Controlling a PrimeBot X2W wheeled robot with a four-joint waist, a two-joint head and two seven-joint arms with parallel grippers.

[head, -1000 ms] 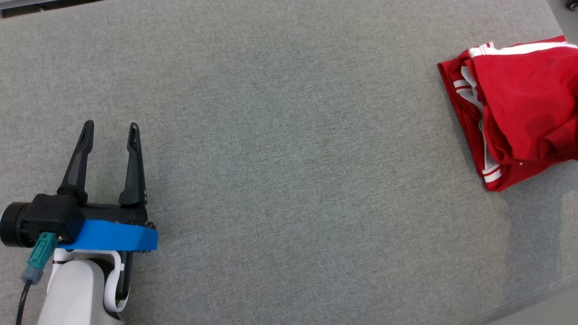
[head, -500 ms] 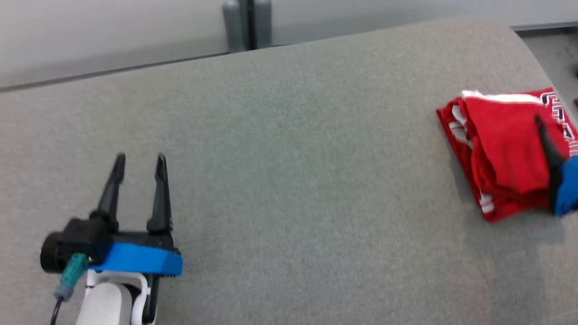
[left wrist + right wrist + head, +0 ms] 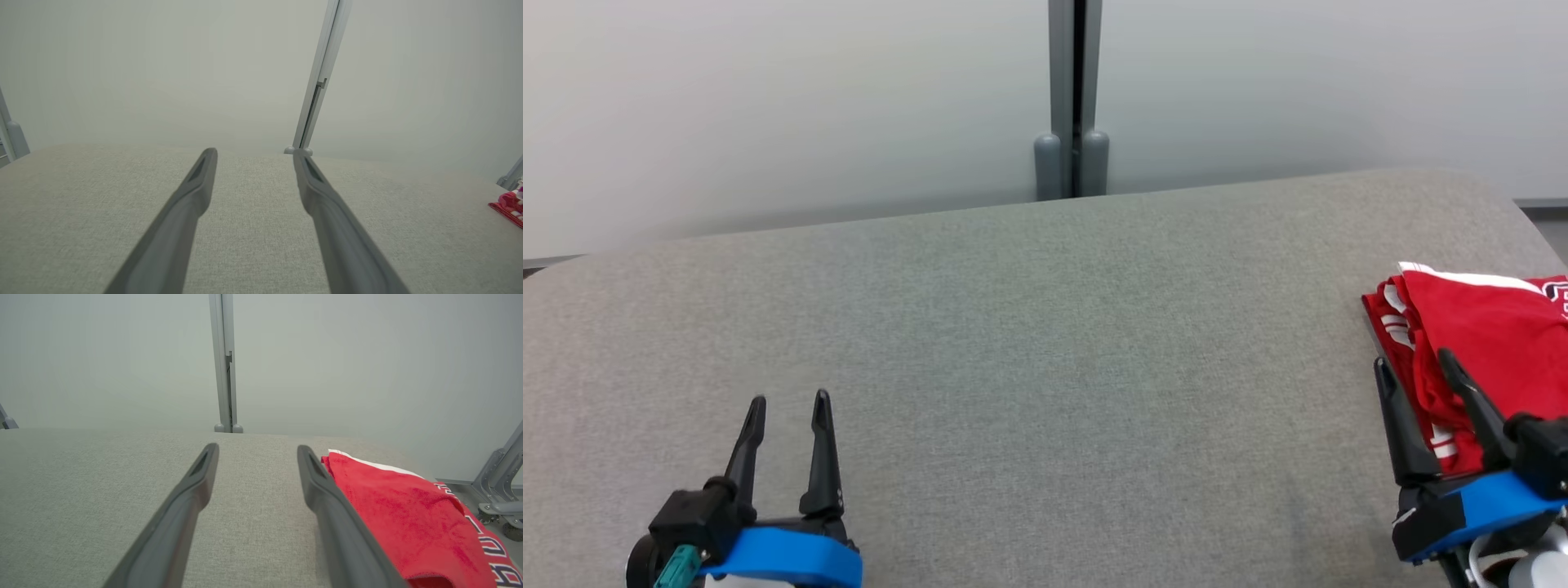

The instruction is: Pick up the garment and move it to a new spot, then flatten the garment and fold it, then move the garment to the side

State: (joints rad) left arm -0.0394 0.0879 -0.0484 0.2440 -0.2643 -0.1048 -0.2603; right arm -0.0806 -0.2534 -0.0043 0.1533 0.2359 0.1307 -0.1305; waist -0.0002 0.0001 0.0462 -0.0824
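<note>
We're looking across the grey padded table (image 3: 1045, 343), and our left gripper (image 3: 789, 398) sits at the near left. Its two dark fingers are spread apart and point away from us, with bare grey cloth between them. Nothing is pinched there, and it's well apart from the action.

Over to the right end of the table, and there's the garment (image 3: 1486, 327). It's red with white trim, folded into a compact bundle, lying close to the table's rounded far-right corner. Its right side runs off the edge of the head view.

Our right gripper (image 3: 1412, 358) is right at the garment's near-left edge, fingers spread wide and pointing up the view. From the head camera, one finger lies over grey fabric just beside the bundle and the other crosses in front of the red cloth.

The right wrist view shows the gap between the fingers filled with plain grey table. The garment lies just outside the right-hand finger, running along it. We can't tell whether that finger touches the cloth. The gripper holds nothing.

White trim lines the garment's far edge, and dark-and-white lettering runs along its right side. In the left wrist view the bundle is a small red patch far off to the right.

Behind the table is a pale wall (image 3: 768, 106) with a grey post (image 3: 1072, 98) rising at its middle. A grey metal frame (image 3: 500, 477) stands beyond the table's right end.
</note>
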